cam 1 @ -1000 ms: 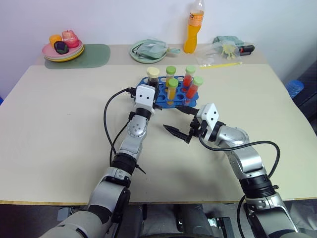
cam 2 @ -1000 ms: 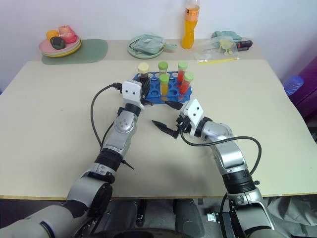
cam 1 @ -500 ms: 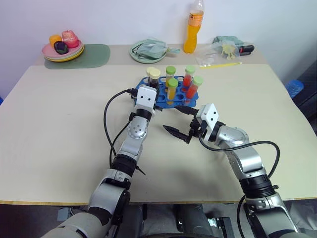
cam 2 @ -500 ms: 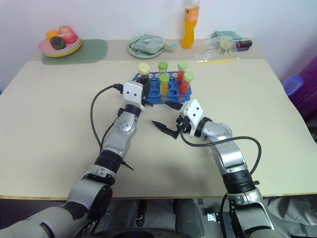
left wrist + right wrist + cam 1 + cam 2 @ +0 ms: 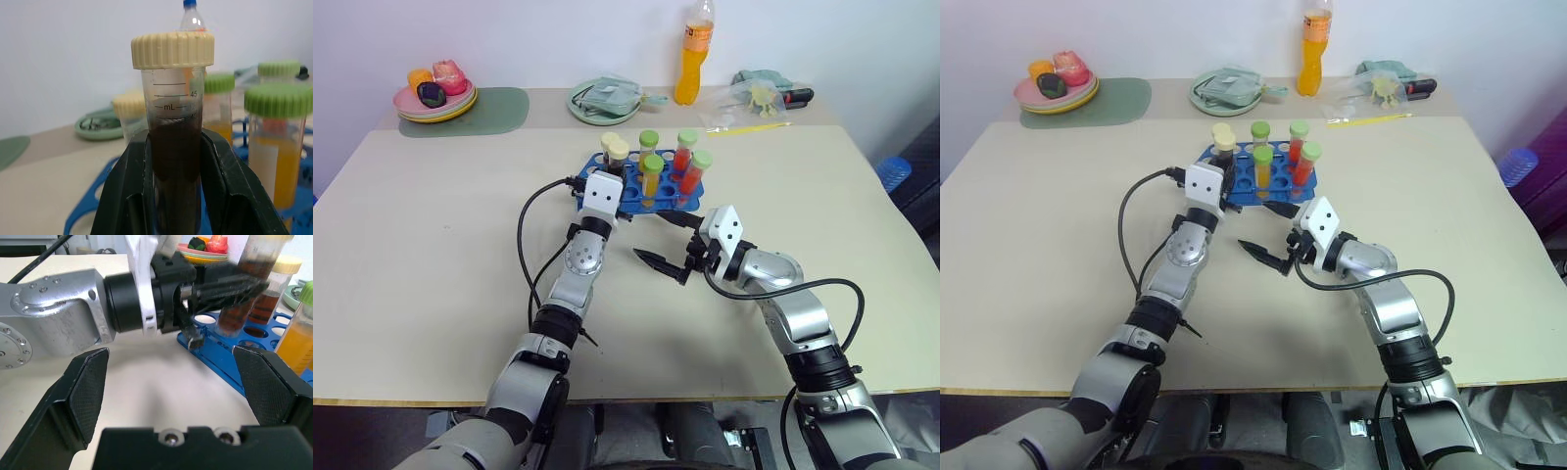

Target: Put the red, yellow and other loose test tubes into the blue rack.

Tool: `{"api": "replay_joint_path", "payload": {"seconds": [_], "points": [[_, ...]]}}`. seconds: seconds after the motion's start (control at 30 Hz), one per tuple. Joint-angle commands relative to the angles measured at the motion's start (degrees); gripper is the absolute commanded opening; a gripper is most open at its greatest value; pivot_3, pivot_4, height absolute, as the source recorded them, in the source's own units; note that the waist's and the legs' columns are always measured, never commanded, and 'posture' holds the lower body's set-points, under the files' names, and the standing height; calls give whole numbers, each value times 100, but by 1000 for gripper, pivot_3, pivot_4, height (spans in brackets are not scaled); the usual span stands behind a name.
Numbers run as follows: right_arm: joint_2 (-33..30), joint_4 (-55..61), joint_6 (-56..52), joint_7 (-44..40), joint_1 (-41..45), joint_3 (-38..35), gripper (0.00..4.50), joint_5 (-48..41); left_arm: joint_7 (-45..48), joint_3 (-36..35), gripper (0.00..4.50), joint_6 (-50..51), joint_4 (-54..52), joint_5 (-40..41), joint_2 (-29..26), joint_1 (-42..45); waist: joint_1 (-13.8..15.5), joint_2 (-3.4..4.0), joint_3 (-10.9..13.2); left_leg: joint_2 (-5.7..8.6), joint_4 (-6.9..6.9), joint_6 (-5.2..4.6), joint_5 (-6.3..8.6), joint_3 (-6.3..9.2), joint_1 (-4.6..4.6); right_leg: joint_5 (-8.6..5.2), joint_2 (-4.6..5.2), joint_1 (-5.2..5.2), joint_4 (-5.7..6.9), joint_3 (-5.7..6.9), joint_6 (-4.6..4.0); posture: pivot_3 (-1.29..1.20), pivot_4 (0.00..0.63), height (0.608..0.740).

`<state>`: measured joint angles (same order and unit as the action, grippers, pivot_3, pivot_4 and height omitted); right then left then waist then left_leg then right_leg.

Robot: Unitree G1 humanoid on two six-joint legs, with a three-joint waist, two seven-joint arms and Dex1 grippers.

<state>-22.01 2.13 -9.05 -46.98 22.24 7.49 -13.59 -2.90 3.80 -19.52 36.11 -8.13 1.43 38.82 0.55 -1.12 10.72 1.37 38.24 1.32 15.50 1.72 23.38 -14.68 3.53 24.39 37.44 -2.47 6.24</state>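
The blue rack (image 5: 677,190) stands at the middle of the table, a little to the back. Several capped test tubes stand upright in it, among them a yellow one (image 5: 652,180) and a red one (image 5: 682,159), both green-capped, and a dark cream-capped one (image 5: 275,286). My left gripper (image 5: 173,142) is shut on another dark brown tube with a cream cap (image 5: 172,51). It holds the tube upright over the rack's near left corner (image 5: 230,313). I cannot tell whether the tube's foot is in a hole. My right gripper (image 5: 654,235) is open and empty just in front of the rack.
At the back edge stand a tall orange drink bottle (image 5: 697,54), a green plate with a cloth (image 5: 607,100) and a plate of fruit (image 5: 435,96) on a green mat. A plastic bag and small items (image 5: 759,98) lie back right. A black cable (image 5: 524,230) loops beside my left arm.
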Motion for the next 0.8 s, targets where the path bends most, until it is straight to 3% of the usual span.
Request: {"api": "replay_joint_path", "payload": {"seconds": [0.03,0.2,0.23,0.4,0.5,0.6,0.8], "points": [[16,152,145,-6,23,-20,4500,-17,14,-12,761,-57,-115,73,41,27,0,0,0,0,0,0,0,0,0,0,0,0,0,0,0,0,150,729],[15,154,154,-6,22,-17,4500,-12,224,-94,761,43,-133,354,170,15,2,0,0,0,0,0,0,0,0,0,1,0,0,0,0,0,150,729],[16,154,156,-5,24,-16,4500,-10,238,-73,1800,40,-142,333,159,10,3,0,0,0,0,0,0,0,0,0,0,0,0,0,0,0,150,729],[-29,125,185,-47,20,-35,4500,-14,93,-86,4165,65,-251,252,141,-10,3,0,0,0,0,0,0,0,0,0,1,0,0,0,0,0,150,729],[-150,111,188,-138,66,-116,4500,-47,35,-179,4165,192,-542,307,81,-92,3,0,0,0,0,0,0,0,0,0,1,0,0,0,0,0,150,729],[-427,140,60,-271,167,-440,4500,-276,432,-331,4165,593,-1659,621,-233,-608,-17,0,0,-2,0,0,0,0,0,0,1,0,0,-1,0,0,150,729],[-1474,-327,-298,-685,100,-1493,4500,-816,2076,-934,4165,2348,-4726,1977,-1881,-2585,-128,4,-1,-26,-7,1,0,3,0,-1,2,3,-1,-2,-2,0,150,729]]}}
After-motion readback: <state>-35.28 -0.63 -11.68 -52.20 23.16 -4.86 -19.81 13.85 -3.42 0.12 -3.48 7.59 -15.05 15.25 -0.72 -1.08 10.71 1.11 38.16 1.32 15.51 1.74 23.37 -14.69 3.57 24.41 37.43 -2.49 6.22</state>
